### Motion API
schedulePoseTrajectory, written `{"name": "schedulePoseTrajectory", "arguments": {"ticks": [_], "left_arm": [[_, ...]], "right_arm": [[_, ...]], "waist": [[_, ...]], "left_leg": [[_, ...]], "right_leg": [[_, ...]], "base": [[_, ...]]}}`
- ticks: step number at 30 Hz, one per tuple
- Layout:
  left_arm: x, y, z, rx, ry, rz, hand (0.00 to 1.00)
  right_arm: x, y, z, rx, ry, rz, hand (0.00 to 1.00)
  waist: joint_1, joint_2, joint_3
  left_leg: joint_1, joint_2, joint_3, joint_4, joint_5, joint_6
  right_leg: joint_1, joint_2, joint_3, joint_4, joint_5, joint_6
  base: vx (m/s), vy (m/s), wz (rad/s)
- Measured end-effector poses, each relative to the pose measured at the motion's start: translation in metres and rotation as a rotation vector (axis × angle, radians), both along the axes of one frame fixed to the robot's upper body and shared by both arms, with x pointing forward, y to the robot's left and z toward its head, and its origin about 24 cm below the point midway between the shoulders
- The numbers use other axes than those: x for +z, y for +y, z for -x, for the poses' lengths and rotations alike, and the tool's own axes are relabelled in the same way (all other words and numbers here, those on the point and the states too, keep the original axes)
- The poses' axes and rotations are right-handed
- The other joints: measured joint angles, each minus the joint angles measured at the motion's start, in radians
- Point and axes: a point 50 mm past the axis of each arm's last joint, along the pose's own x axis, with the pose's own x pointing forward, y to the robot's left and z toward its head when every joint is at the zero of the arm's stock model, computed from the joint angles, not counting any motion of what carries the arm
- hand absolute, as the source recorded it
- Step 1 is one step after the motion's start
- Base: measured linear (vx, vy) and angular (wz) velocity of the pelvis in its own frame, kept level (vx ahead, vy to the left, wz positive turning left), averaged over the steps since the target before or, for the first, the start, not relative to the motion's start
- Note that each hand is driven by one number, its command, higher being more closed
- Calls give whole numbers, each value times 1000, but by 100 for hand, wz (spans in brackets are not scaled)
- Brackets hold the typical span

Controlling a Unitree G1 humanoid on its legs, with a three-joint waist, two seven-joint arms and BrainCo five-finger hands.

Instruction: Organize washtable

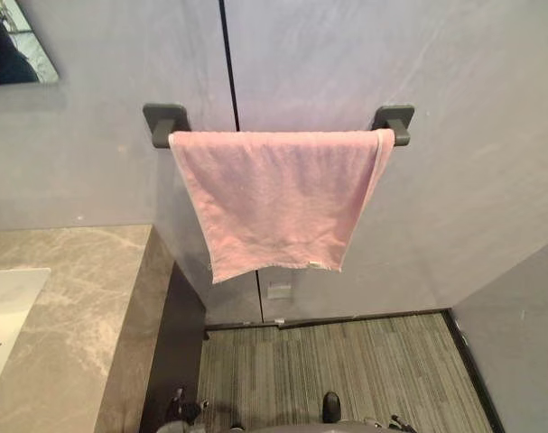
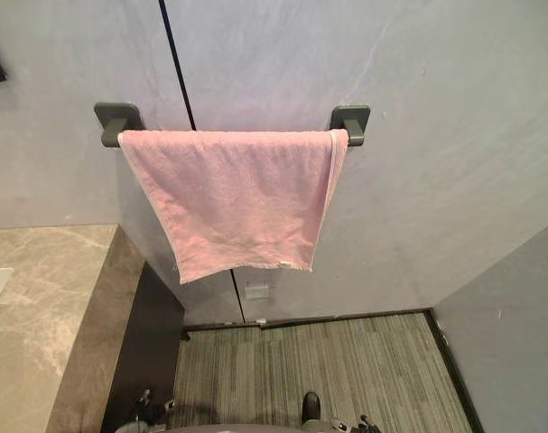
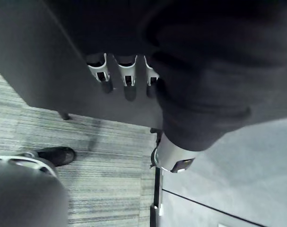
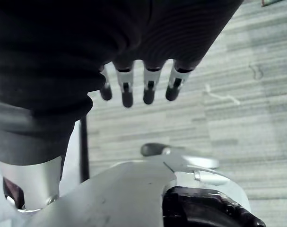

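Observation:
A pink towel (image 1: pixel 278 198) hangs draped over a dark wall rail (image 1: pixel 165 124) on the grey wall ahead, its lower edge slanting slightly up to the right. The marble washtable counter (image 1: pixel 75 316) runs along the left, with a white basin (image 1: pixel 7 307) set in it at the far left. My left hand (image 3: pixel 126 78) hangs low beside the dark cabinet side, fingers relaxed and holding nothing. My right hand (image 4: pixel 138 87) hangs over the striped floor, fingers straight and empty.
The counter's dark cabinet side (image 1: pixel 174 361) drops to a striped grey floor (image 1: pixel 346 370). A corner of a mirror (image 1: pixel 16 45) shows at the upper left. A grey wall (image 1: pixel 517 343) closes in on the right. A small white socket plate (image 1: pixel 279 290) sits low under the towel.

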Motion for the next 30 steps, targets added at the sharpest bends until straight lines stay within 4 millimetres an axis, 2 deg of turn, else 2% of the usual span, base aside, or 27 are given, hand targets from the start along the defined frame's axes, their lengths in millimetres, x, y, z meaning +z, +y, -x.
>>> {"name": "schedulePoseTrajectory", "arguments": {"ticks": [1, 4, 10, 14, 17, 18, 19, 21, 22, 23, 24, 25, 26, 28, 29, 30], "left_arm": [[-2, 0, 11, 30, 20, 14, 0], [-3, -1, 17, 49, 31, 20, 0], [-3, -4, 13, 26, 24, 25, 0], [-2, -6, 3, -23, 7, 25, 0], [1, -9, -13, -53, -32, 27, 0], [3, -10, -23, -62, -56, 27, 0], [3, -18, -33, -76, -78, 45, 0], [5, -25, -40, -96, -98, 55, 0], [7, -30, -48, -139, -118, 56, 0], [7, -31, -48, -142, -118, 56, 0], [7, -31, -47, -139, -115, 57, 0], [7, -29, -44, -110, -116, 61, 0], [6, -29, -41, -107, -109, 61, 0], [5, -30, -36, -104, -103, 65, 0], [4, -32, -31, -101, -94, 71, 0], [4, -32, -31, -102, -93, 71, 0]], "right_arm": [[0, -1, 4, -14, 11, -7, 0], [-2, 0, 7, -43, 20, -32, 0], [-1, 0, -5, 19, 3, -27, 0], [2, 5, -28, 157, -27, -14, 0], [7, 9, -54, 264, -76, 6, 0], [10, 12, -69, 289, -110, 10, 0], [14, 16, -83, 306, -149, 13, 0], [17, 21, -94, 330, -183, 17, 0], [19, 26, -102, 341, -208, 15, 0], [19, 27, -102, 341, -207, 14, 0], [20, 28, -103, 331, -214, 10, 0], [20, 30, -101, 299, -225, 0, 0], [20, 29, -99, 287, -225, 1, 0], [19, 25, -93, 249, -222, 3, 0], [18, 22, -89, 233, -215, 6, 0], [17, 21, -85, 218, -207, 5, 0]], "waist": [[1, 3, -14], [2, 7, -22], [1, 10, -26], [3, 13, -22], [4, 10, -12], [8, 13, 11], [3, 12, 14], [4, 25, 17], [4, 30, 26], [6, 31, 25], [14, 27, 37], [14, 26, 45], [15, 24, 46], [4, 41, 43], [-1, 61, 33], [-2, 75, 25]], "left_leg": [[5, 1, 1, -6, -1, 0], [14, 1, 1, -13, -1, 0], [13, 11, 1, -11, -2, -2], [-6, 22, -5, 16, -8, -8], [-70, 32, -45, 54, -8, -10], [-97, 35, -65, 71, -6, -11], [-150, 43, -81, 93, 8, -15], [-204, 63, -87, 114, 30, -25], [-241, 63, -102, 113, 79, -32], [-233, 65, -102, 79, 105, -31], [-226, 97, -31, 170, 42, 3], [-223, 137, 54, 382, -39, 31], [-208, 152, 79, 458, -59, 30], [-140, 179, 97, 638, -81, 0], [-106, 178, 98, 643, -67, -16], [-80, 167, 99, 584, -90, -57]], "right_leg": [[2, 0, 0, 0, -5, -2], [9, 2, -3, 0, -10, -4], [8, 13, -3, 0, -10, -2], [6, 20, -9, 0, -9, -4], [-17, 23, -42, 3, -7, -12], [-28, 23, -62, 5, -3, -17], [-56, 24, -94, 7, 0, -27], [-104, 28, -120, 53, -18, -48], [-132, 27, -154, 96, -57, -78], [-130, 22, -168, 95, -59, -82], [-124, 19, -192, 100, -65, -97], [-94, 22, -199, 112, -73, -108], [-81, 24, -200, 112, -75, -111], [-58, 42, -196, 102, -74, -114], [-56, 62, -193, 97, -68, -112], [-58, 74, -189, 84, -58, -105]], "base": [[0, 0, 0], [0, 0, 0], [0, 0, 0], [-8, -32, 5], [-39, -57, 32], [-66, -70, 65], [-114, -96, 60], [-105, -84, 62], [-91, -84, 76], [-119, -102, 79], [-32, -84, 41], [-12, -65, 26], [-5, -59, 8], [-91, 26, -7], [-81, 84, -10], [-37, 61, -10]]}}
